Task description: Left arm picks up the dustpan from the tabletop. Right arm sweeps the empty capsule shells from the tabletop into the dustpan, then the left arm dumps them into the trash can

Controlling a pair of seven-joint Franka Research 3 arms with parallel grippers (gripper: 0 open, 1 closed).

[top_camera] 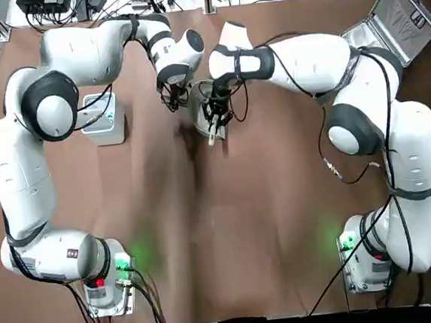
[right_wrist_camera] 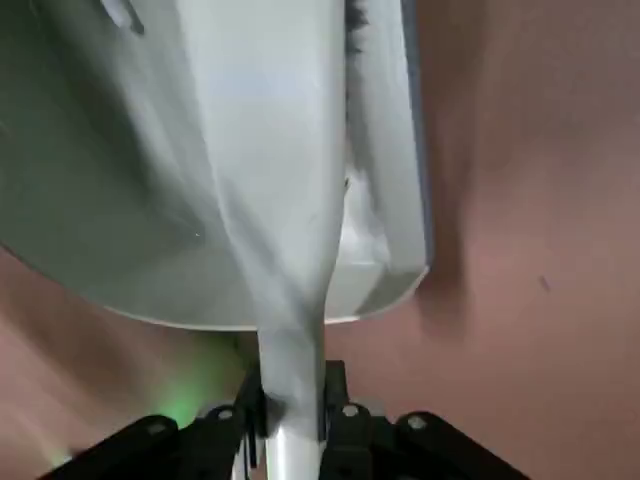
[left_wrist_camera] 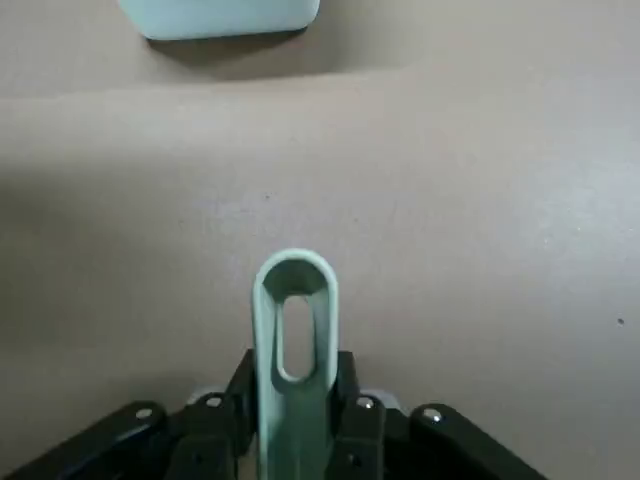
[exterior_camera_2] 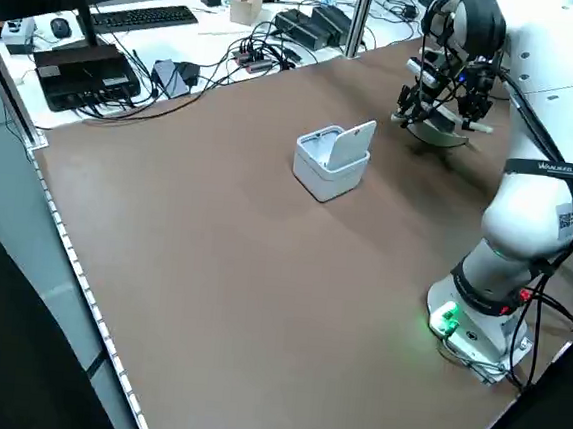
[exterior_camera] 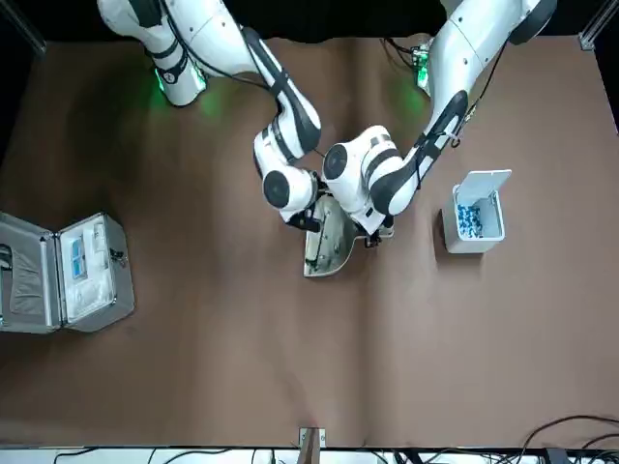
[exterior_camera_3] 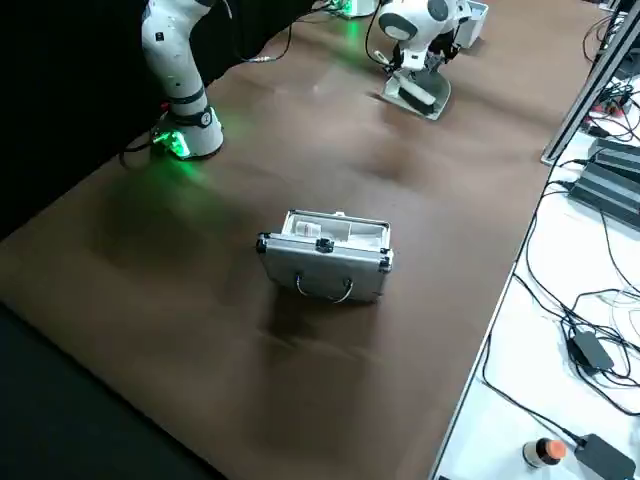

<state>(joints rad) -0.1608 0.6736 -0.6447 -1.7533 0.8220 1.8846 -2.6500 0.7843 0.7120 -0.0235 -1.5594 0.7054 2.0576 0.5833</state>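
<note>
In the top view, the left gripper (top_camera: 175,98) is at the dustpan (top_camera: 198,116), with the right gripper (top_camera: 216,113) on the pan's other side. The trash can (top_camera: 106,131) is to the dustpan's left, well apart; the silver case (top_camera: 405,18) lies to its right.

The front view shows the dustpan low over the tabletop (exterior_camera: 222,367), the 2 grippers close above it. Beyond it, towards the robot's left, the trash can has its lid (exterior_camera: 483,182) raised and blue-and-white pieces (exterior_camera: 470,220) inside.

In the left side view, the trash can's lid is up too, nothing between it and the dustpan.

From the right side view, dark bristles (exterior_camera_3: 417,96) sit within the dustpan.

The left wrist view shows that gripper's 2 fingers pinching the dustpan's slotted handle (left_wrist_camera: 296,400).

In the right wrist view, the fingers pinch the handle of the white brush (right_wrist_camera: 292,385), its broad part over the dustpan. I can't identify any empty capsule shells there.

I'd judge this the sweeping step, perhaps near its end — the dumping remains. Next, the brush should finish its stroke and lift clear while the left gripper keeps the dustpan level; then carry it to the trash can and tip — too early a tilt could spill shells.
</note>
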